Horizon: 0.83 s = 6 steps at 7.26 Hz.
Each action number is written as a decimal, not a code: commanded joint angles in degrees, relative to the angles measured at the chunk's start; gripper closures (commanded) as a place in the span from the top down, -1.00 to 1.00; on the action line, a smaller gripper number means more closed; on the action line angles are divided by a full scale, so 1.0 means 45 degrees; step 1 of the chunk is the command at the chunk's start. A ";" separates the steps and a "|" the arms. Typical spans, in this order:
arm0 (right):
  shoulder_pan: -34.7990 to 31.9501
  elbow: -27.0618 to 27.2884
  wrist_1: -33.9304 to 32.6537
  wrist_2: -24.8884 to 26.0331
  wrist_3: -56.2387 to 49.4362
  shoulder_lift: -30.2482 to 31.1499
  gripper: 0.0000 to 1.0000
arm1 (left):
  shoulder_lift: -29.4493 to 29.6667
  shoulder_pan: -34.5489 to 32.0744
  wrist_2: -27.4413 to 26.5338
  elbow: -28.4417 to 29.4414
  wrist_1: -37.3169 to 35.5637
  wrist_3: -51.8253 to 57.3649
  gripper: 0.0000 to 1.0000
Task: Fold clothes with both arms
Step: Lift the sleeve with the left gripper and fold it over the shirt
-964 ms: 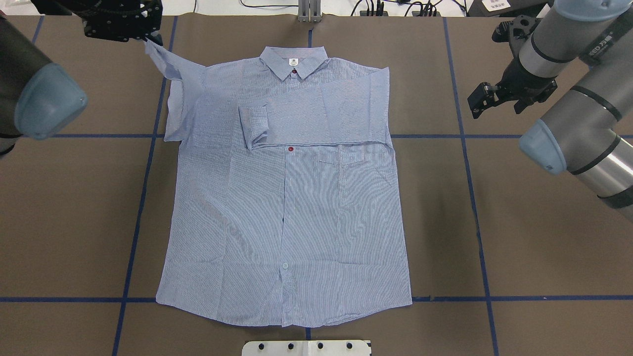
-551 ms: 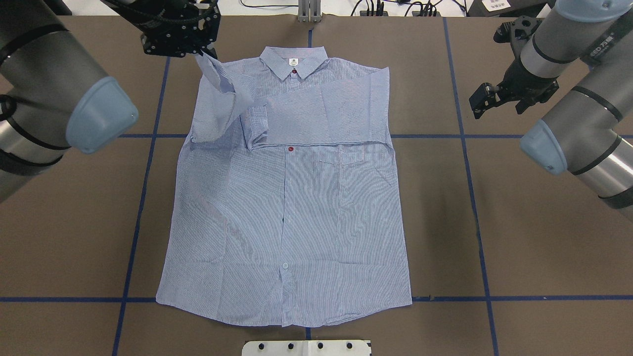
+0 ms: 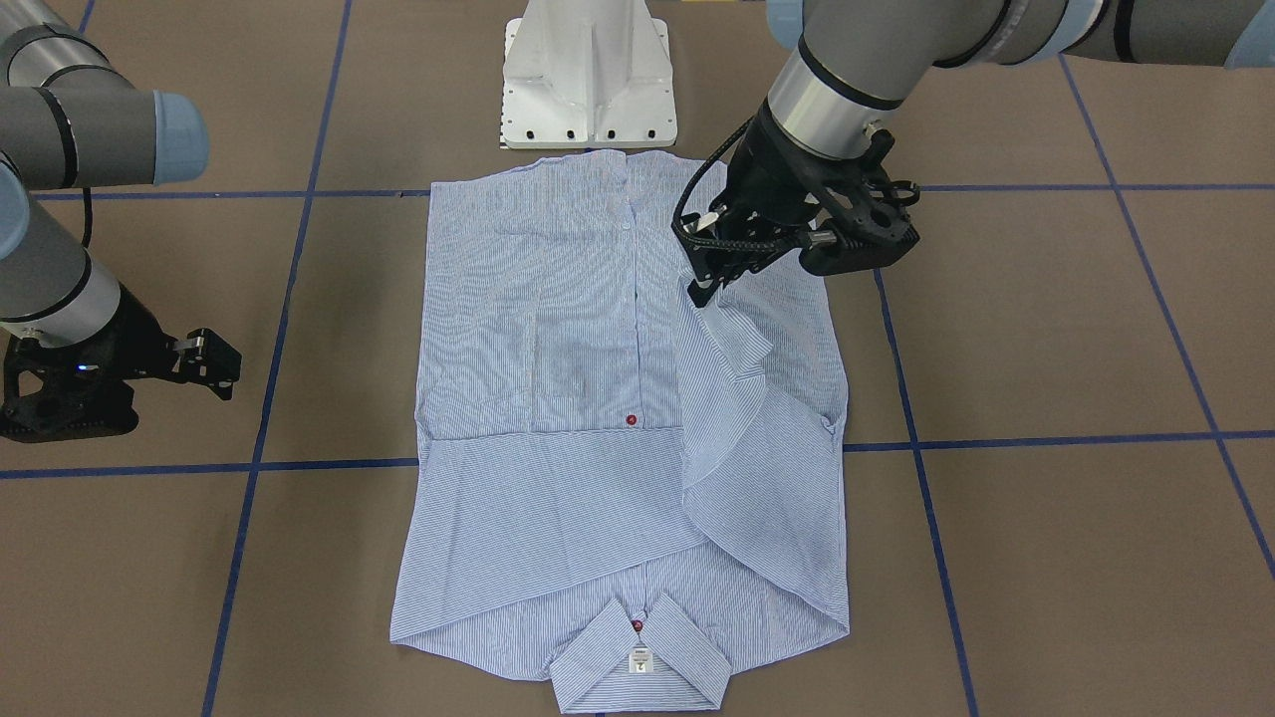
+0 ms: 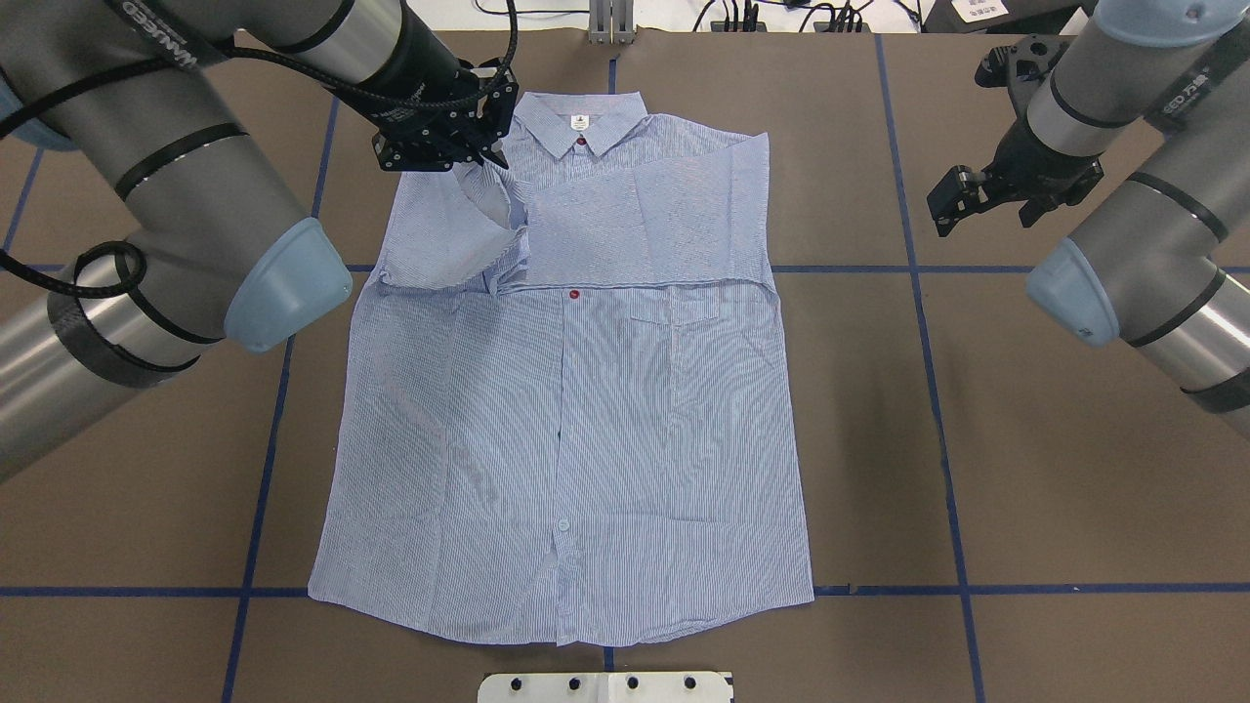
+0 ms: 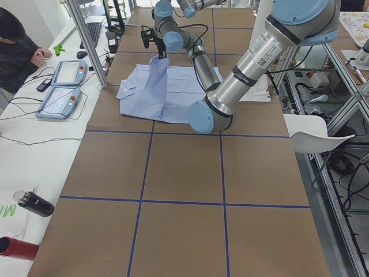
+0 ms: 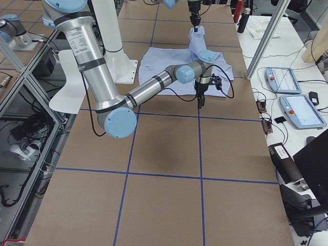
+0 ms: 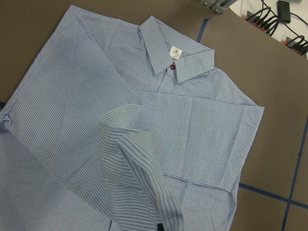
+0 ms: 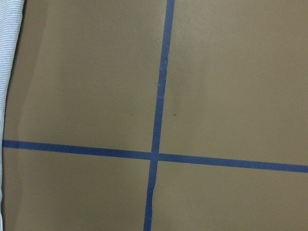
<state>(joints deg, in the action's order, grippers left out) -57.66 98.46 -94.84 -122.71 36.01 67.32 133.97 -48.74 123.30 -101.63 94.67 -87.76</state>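
Note:
The striped blue-and-white shirt (image 4: 586,420) lies front up on the brown table, collar (image 4: 581,122) at the far edge. One sleeve (image 4: 625,229) is folded flat across the chest. My left gripper (image 4: 488,156) is shut on the cuff of the other sleeve (image 4: 469,215) and holds it raised above the shoulder, beside the collar. The front view shows that sleeve (image 3: 732,398) hanging from the left gripper (image 3: 700,291). In the left wrist view the held sleeve (image 7: 139,183) drapes over the shirt. My right gripper (image 4: 945,210) hovers open and empty off the shirt's other side.
A white pedestal (image 3: 588,75) stands at the hem end of the shirt. Blue tape lines (image 4: 928,322) cross the table. A person (image 5: 17,52), teach pendants (image 5: 60,86) and bottles (image 5: 34,205) are along the bench on the far side.
My left gripper has carried the sleeve cuff from off the shirt's left side inward to beside the collar, so the sleeve now bunches over the shoulder. The right arm has barely moved.

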 commanded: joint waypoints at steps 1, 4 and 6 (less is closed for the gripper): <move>0.0002 -0.0005 0.0059 0.0003 0.0104 -0.0019 0.99 | 0.0071 0.0478 -0.0405 0.0626 0.1276 -0.0904 -1.00; 0.0002 -0.0005 0.0098 0.0003 0.0104 -0.0019 0.99 | -0.0045 0.1744 -0.2139 0.1272 0.3915 -0.0948 -1.00; 0.0002 -0.0005 0.0099 0.0003 0.0123 -0.0019 0.99 | 0.0032 0.2819 -0.3991 0.2500 0.5695 -0.0115 -1.00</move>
<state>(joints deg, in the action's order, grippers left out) -57.64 98.44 -94.41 -122.66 36.50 67.23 133.96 -39.02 110.28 -93.29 116.19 -91.15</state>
